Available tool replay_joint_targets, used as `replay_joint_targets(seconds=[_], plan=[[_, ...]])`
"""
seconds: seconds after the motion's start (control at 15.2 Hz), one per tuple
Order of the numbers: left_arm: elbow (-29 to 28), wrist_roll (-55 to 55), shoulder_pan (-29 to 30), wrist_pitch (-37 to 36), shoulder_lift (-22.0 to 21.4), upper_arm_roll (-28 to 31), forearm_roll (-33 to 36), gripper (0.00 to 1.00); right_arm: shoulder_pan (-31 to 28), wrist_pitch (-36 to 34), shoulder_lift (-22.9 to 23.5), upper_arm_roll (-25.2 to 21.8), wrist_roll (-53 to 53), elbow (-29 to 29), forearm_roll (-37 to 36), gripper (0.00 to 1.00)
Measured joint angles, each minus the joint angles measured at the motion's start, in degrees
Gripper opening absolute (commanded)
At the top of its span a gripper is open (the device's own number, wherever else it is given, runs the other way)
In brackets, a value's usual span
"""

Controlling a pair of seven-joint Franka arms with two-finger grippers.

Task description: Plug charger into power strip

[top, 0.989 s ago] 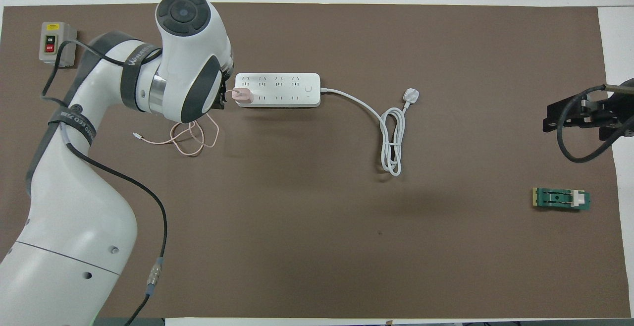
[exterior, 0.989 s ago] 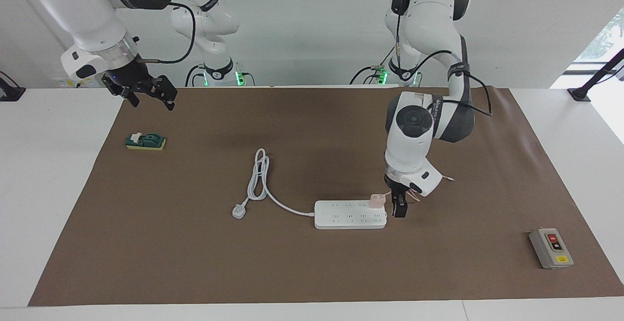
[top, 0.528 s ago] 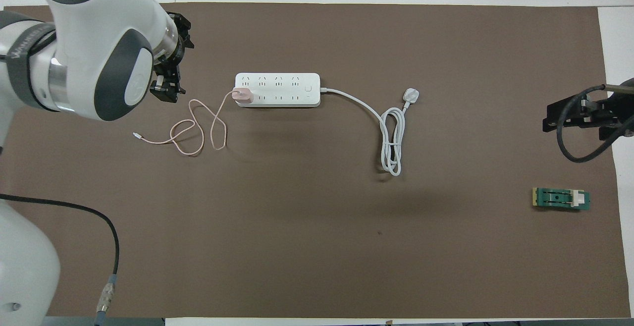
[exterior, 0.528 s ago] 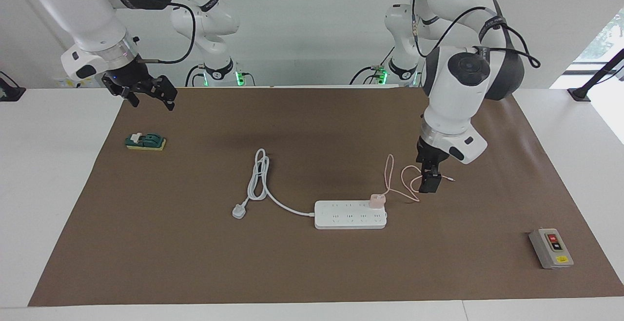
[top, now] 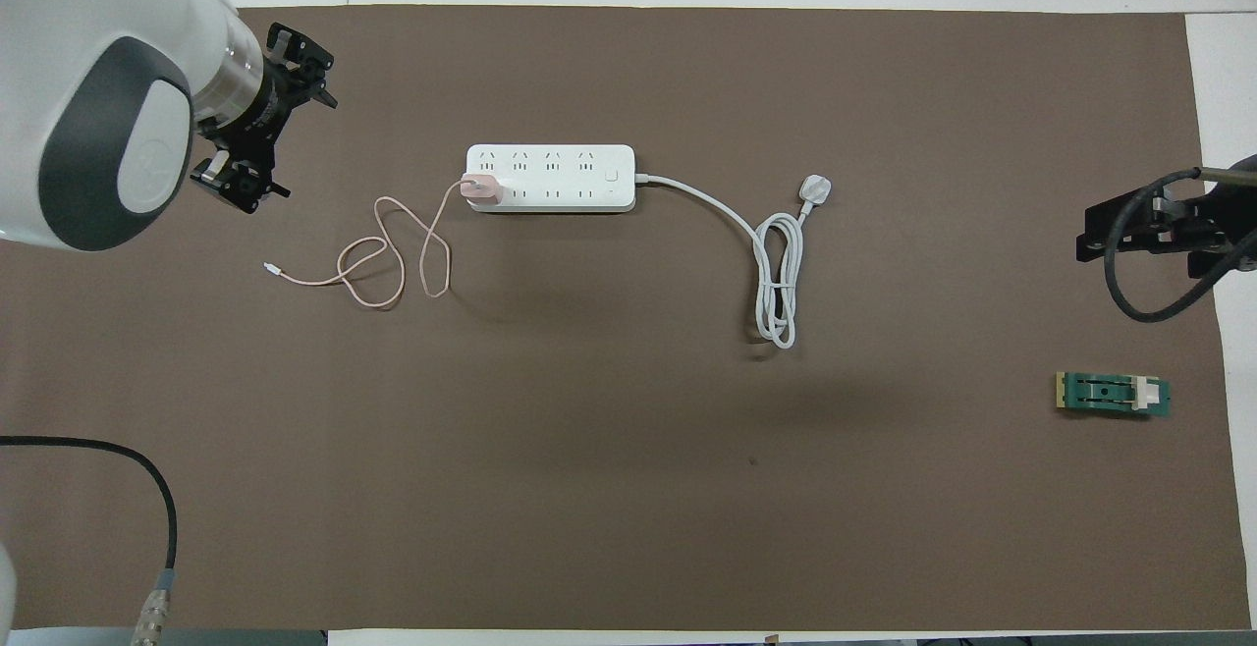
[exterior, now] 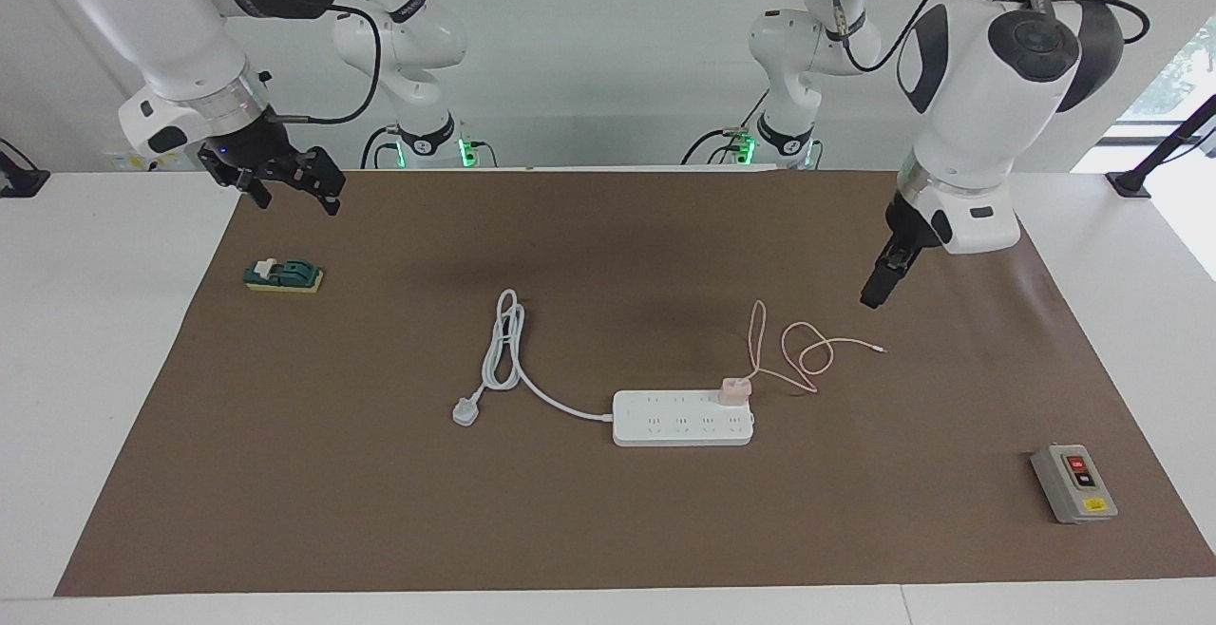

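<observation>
The pale pink charger (exterior: 734, 388) (top: 481, 190) sits plugged into an end socket of the white power strip (exterior: 682, 421) (top: 560, 178), at the strip's end toward the left arm. Its thin pink cable (exterior: 803, 354) (top: 393, 263) lies looped on the brown mat, nearer to the robots than the strip. My left gripper (exterior: 870, 294) (top: 285, 131) hangs open and empty, raised over the mat toward the left arm's end, apart from charger and cable. My right gripper (exterior: 294, 193) (top: 1090, 234) waits open over the mat's edge at the right arm's end.
The strip's thick white cord coils to a loose white plug (exterior: 465, 410) (top: 816, 188). A grey box with red and black buttons (exterior: 1073, 482) (top: 113, 83) stands at the left arm's end. A green part on a yellow base (exterior: 283, 274) (top: 1113, 395) lies below the right gripper.
The left gripper has let go of the charger, risen and drawn back toward the left arm's end. The pink cable now lies fully uncovered. The right arm has not moved.
</observation>
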Motion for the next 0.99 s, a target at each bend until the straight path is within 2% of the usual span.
replay_joint_targets(seconds=[0.33, 0.59, 0.79, 0.99], plan=[[-0.84, 23.79, 5.99, -6.33, -4.88, 0.17, 0.0, 1.0, 0.0, 0.0, 0.0, 0.0, 0.0, 0.0, 0.0, 1.0], [-5.77, 36.5, 9.13, -8.18, -10.41, 0.22, 0.0, 1.0, 0.0, 0.0, 0.0, 0.0, 0.0, 0.0, 0.0, 1.0], [-12.36, 40.23, 9.5, -8.54, -16.32, 0.27, 0.0, 1.0, 0.0, 0.0, 0.0, 0.0, 0.0, 0.0, 0.0, 1.0], [-15.05, 40.9, 9.78, -8.47, -19.07, 0.25, 0.0, 1.0, 0.0, 0.0, 0.0, 0.0, 0.0, 0.0, 0.0, 1.0]])
